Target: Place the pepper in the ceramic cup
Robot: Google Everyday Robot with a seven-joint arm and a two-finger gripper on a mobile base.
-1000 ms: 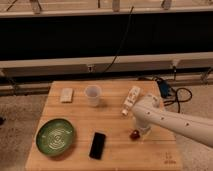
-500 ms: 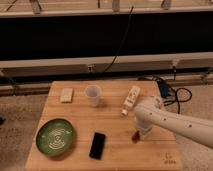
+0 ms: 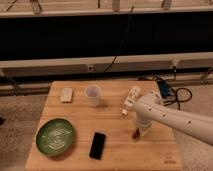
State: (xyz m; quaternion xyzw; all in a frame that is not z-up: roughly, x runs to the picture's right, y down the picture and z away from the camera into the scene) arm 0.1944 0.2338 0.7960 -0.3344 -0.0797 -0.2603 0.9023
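- wooden tabletop: light planks, seen from the near edge.
- green plate: round with a ringed pattern, lies flat by the near-left corner.
- black phone: lies flat by the near edge, about midway along. It is just right of the green plate and not touching it.
- white arm: comes in over the right edge and reaches toward the table's middle.
- gripper: at the arm's end, pointing down at the wood right of centre, farther in than the black phone. Cannot tell whether it is apart or together, because the wrist covers it.
- pepper: a small dark red bit at table level, right at the gripper's tip on its left side. It is held.
- ceramic cup: upright, plain white, toward the far edge a little left of the middle. It is well apart from the pepper and gripper.
- white bottle: lies on its side, right of the ceramic cup and just beyond the white arm.
- pale block: near the far-left corner, left of the ceramic cup.
- cables: on the floor past the far-right corner.
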